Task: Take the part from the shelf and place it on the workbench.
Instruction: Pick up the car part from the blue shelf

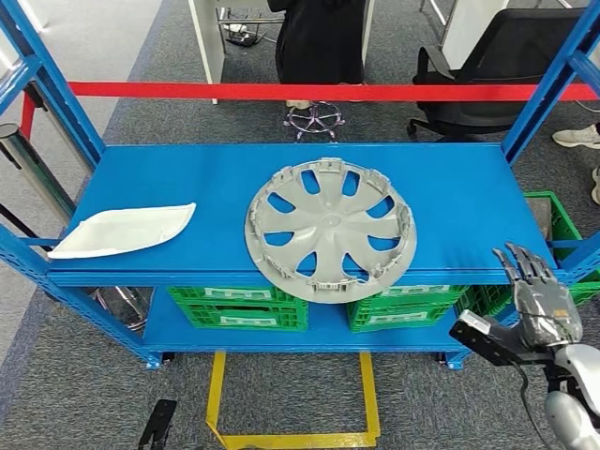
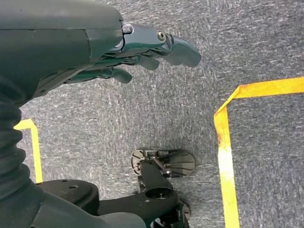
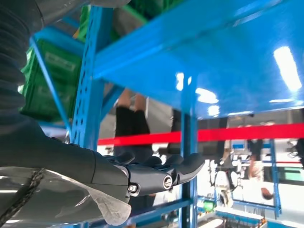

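Observation:
A grey hubcap-like wheel cover (image 1: 330, 229) lies flat on the blue shelf (image 1: 459, 197), its near edge jutting over the shelf's front rim. My right hand (image 1: 539, 292) is raised at the shelf's right front corner, fingers straight and apart, holding nothing, well to the right of the cover. The right wrist view has that hand (image 3: 157, 173) beside the blue shelf (image 3: 229, 61) with its fingers extended. My left hand (image 2: 143, 50) hangs over the grey carpet, fingers stretched out and empty.
A white curved panel (image 1: 124, 230) lies at the shelf's left end. Green crates (image 1: 240, 307) fill the lower shelf. A red bar (image 1: 319, 91) crosses behind the shelf, with a person on a stool and an office chair (image 1: 488, 75) beyond. Yellow tape (image 1: 293, 436) marks the floor.

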Robot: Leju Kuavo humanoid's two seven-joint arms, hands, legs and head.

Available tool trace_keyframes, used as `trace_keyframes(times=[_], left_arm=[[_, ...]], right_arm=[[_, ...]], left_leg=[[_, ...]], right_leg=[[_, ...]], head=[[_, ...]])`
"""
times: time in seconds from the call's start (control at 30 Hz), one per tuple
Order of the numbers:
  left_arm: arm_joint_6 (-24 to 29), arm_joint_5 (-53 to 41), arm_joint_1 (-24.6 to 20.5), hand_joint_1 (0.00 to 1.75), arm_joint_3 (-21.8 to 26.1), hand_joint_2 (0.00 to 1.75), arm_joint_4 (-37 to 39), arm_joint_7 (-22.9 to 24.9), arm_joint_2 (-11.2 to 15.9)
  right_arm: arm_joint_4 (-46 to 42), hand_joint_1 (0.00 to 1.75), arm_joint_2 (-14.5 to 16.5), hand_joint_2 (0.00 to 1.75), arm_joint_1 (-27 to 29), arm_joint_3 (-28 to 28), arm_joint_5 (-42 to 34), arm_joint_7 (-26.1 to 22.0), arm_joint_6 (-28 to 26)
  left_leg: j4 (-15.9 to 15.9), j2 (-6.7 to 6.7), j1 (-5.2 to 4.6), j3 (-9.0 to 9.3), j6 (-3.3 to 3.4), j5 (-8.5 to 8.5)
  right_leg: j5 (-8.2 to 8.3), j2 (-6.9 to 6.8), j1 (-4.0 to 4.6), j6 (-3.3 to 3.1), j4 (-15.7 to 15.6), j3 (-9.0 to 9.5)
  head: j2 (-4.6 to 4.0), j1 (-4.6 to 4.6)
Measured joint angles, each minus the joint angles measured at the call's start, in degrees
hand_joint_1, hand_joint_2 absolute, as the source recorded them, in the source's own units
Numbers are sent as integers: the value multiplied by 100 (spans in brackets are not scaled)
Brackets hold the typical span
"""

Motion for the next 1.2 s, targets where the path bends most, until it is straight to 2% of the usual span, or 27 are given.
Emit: trace_keyframes(times=[0.2,0.37,0.47,0.7,0.93,1.2], left_arm=[[31,-37,-8,0,-123,175,2,85,-72],[877,-179,8,0,-210,175,11,196,-243],[1126,-249,35,0,-284,175,13,257,-394],[1064,-290,40,0,-401,175,13,278,-523],[1034,-316,46,0,-450,175,13,279,-550],[775,-377,47,0,-548,175,13,124,-560]], right_arm=[[417,0,-19,175,-559,254,266,46,20],[588,0,-46,175,-775,413,328,74,72],[777,0,-56,175,-981,557,352,54,196],[1418,0,92,175,-1522,1152,550,31,304],[1738,0,235,175,-1790,1453,567,5,319],[2517,0,768,175,-2290,1916,444,-125,126]], left_leg=[[0,-3,0,-2,3,2],[0,-3,-3,-6,3,2],[0,-3,-3,-9,3,2],[0,-5,-3,-8,12,9],[-1,-5,-3,-12,13,10],[-1,-4,-1,-11,13,12]], right_leg=[[3,-7,1,-3,0,-1],[3,-7,-1,-3,0,-1],[3,-6,-2,-3,0,-3],[10,-13,-1,2,0,-3],[10,-10,1,2,2,-4],[10,-11,2,2,3,-5]], head=[[0,1],[0,-1],[0,1],[0,-1],[0,0],[0,0]])
